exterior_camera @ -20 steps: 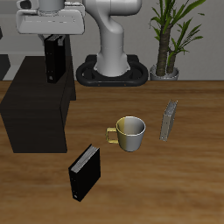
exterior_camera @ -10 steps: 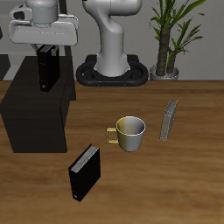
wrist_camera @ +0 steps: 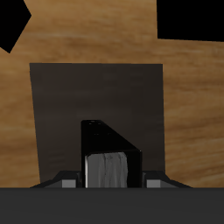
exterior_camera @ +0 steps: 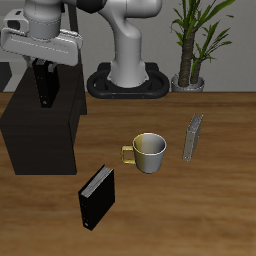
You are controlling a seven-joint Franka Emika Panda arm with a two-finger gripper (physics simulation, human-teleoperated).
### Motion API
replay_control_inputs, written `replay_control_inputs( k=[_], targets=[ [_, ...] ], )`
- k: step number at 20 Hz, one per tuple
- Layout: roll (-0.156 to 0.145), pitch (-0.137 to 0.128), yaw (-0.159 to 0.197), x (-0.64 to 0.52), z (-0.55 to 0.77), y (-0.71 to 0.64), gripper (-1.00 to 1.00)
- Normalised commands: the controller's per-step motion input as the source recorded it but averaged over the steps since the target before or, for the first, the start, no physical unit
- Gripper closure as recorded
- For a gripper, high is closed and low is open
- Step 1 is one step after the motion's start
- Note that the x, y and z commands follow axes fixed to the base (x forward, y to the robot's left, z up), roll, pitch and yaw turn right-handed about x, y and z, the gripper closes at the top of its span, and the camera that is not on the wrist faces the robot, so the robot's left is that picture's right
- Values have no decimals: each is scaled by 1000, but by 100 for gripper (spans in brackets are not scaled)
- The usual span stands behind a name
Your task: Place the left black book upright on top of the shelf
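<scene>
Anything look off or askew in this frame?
Nothing is spilled or damaged. The gripper holds the left black book upright over the shelf. The mug, grey book and other black book stand upright on the table.

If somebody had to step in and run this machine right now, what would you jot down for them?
Gripper: shut on the left black book, holding it upright by its upper end.
Book: hangs over the flat top of the shelf; the exterior view does not settle whether its lower edge touches yet. The wrist view looks straight down the book onto the shelf top.
Done: book picked up and carried above the shelf.
Left: lower it until it stands on the top, open the gripper, lift away without tipping it.
Not part of the job: the mug, the thin grey book and the other black book on the table.
</scene>
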Motion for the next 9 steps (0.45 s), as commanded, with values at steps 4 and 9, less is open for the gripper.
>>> replay_control_inputs(
  k=[4,9],
  targets=[
    [-24,-9,-18,-116,138,-31,-100],
    [28,-52,36,-168,244,191,-100]
  ],
)
